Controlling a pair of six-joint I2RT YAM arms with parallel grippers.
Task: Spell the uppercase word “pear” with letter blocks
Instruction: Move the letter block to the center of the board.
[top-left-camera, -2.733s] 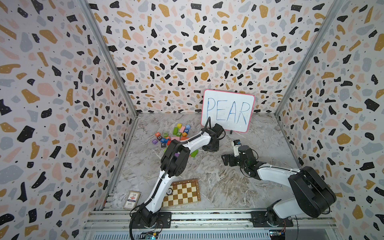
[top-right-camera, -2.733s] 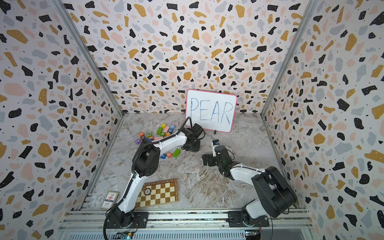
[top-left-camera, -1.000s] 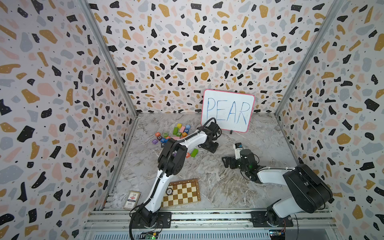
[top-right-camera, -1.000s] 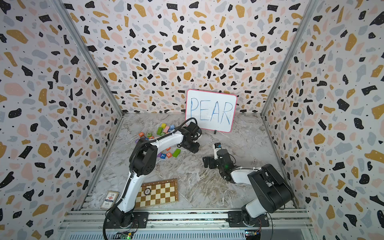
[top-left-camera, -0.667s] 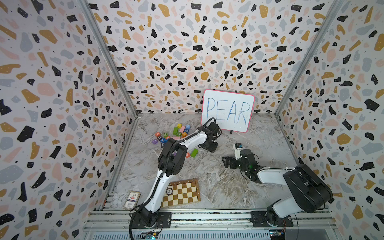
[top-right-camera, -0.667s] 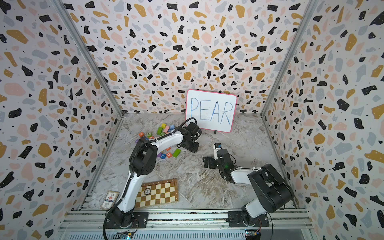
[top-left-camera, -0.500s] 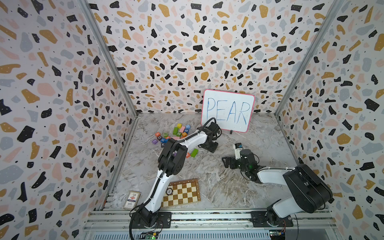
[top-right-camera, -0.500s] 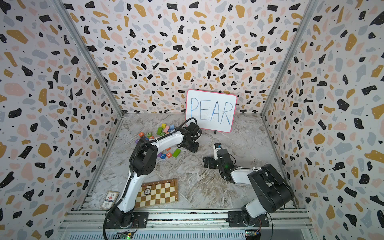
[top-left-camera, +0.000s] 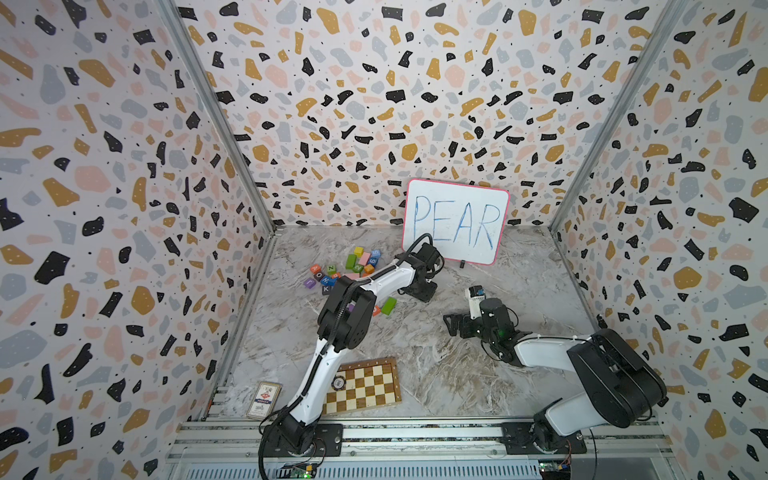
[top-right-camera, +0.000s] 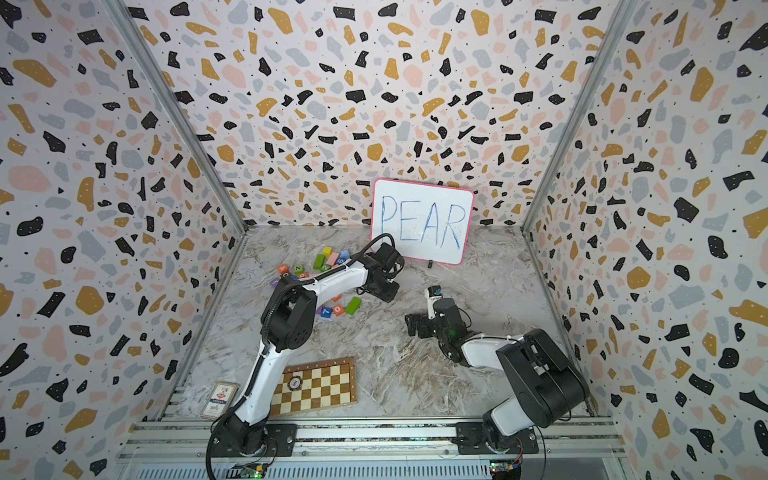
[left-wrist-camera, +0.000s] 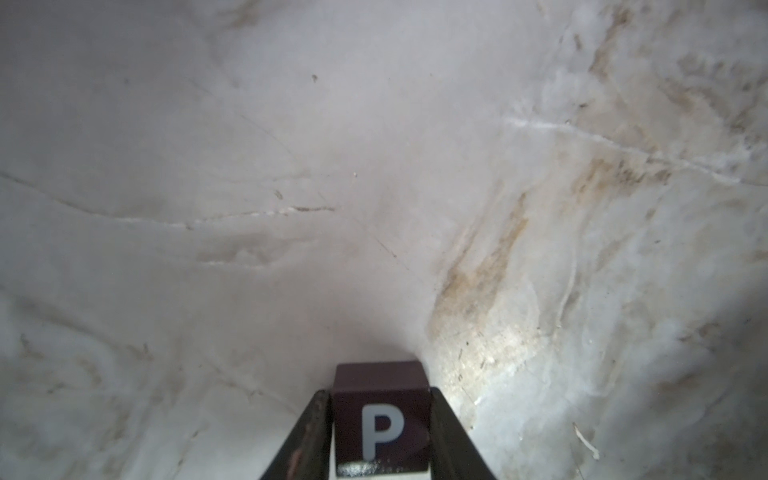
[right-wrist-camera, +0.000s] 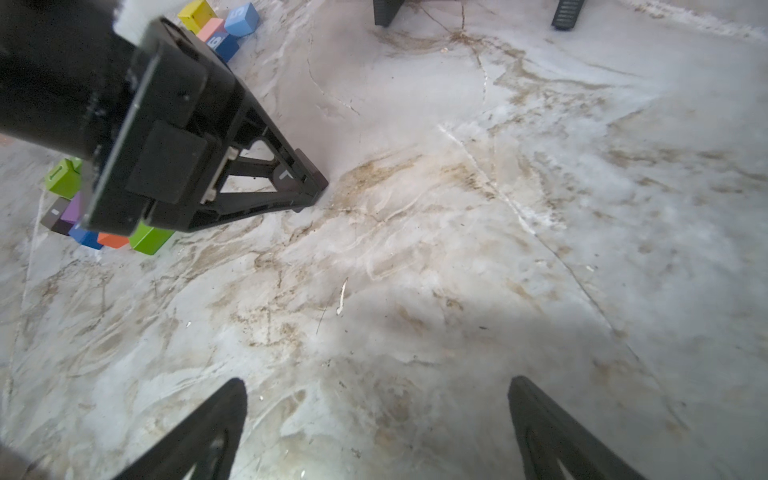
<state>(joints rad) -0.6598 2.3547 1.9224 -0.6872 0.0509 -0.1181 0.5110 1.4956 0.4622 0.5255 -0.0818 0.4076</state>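
Observation:
My left gripper (left-wrist-camera: 380, 392) is shut on the dark P block (left-wrist-camera: 380, 419), one finger pressed on each side, with the white P facing the wrist camera. In both top views the left gripper (top-left-camera: 424, 292) (top-right-camera: 388, 294) is down at the marble floor in front of the whiteboard, and the block itself is hidden there. The other letter blocks lie in a loose pile (top-left-camera: 353, 268) (top-right-camera: 320, 266) to its left, among them a yellow cube (right-wrist-camera: 195, 14). My right gripper (right-wrist-camera: 376, 386) (top-left-camera: 451, 328) is open over bare floor, holding nothing.
A whiteboard (top-left-camera: 457, 226) reading PEAR leans on the back wall. A green bar (top-left-camera: 388, 305) and small cubes lie under the left forearm. A chessboard (top-left-camera: 365, 386) and a card box (top-left-camera: 264, 400) sit near the front rail.
The left jaws have drawn in onto the P block. Since the oldest frames the left gripper has shifted slightly back and left. The right arm has hardly moved.

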